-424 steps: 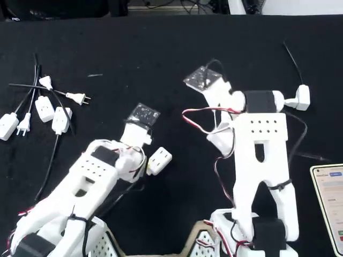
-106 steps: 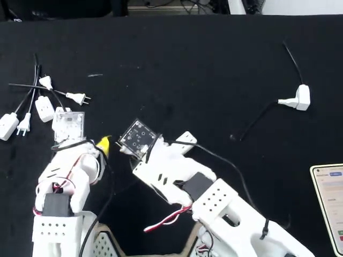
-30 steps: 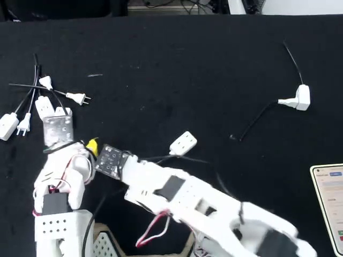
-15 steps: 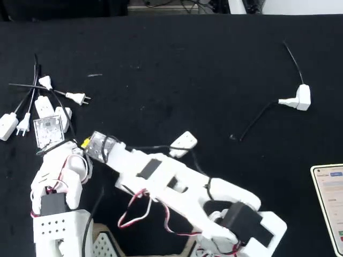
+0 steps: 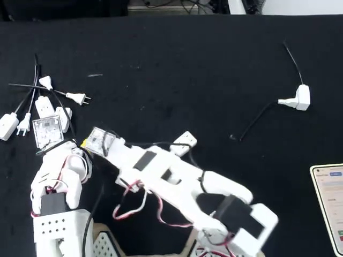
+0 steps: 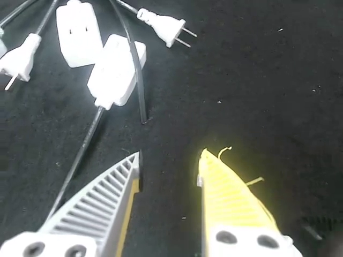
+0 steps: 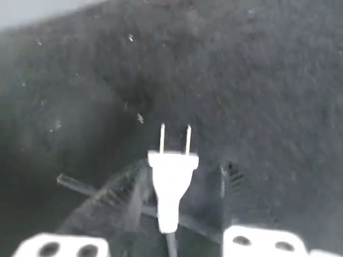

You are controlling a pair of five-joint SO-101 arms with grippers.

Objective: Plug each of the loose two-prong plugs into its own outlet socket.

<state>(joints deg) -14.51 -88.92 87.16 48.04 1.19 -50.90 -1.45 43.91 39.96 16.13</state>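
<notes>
From above, the right arm (image 5: 171,174) lies stretched from the near right across to the near left, with its wrist just beside the left arm (image 5: 56,176). A lone socket (image 5: 184,143) rests mid-table on the black table (image 5: 177,59), and its cord runs under the right arm. A cluster (image 5: 44,107) of plugs and sockets sits at the far left, and a joined pair (image 5: 297,99) lies well apart at the far right. The camera plates on both wrists cover the fingertips here.

In the left wrist view, the left gripper (image 6: 169,160) stands partly open and holds nothing. It hovers just short of a tilted socket (image 6: 115,69), with a second socket (image 6: 79,32) and a loose plug (image 6: 161,25) beyond. Another plug (image 6: 19,56) is cut off at the edge.

In the right wrist view, the right gripper (image 7: 181,168) is closing around a plug (image 7: 171,174) with its two prongs pointing ahead over bare cloth.

The wrists are crowded together, so either arm could knock the other. A tight cord could drag the lone socket. Nothing pins any socket, so a push from the prongs may simply slide it away. The plug could also twist in the grip and miss the slots.

This last view is blurred — but the pads do not yet bear on the plug. Where its cord leads is hidden.
</notes>
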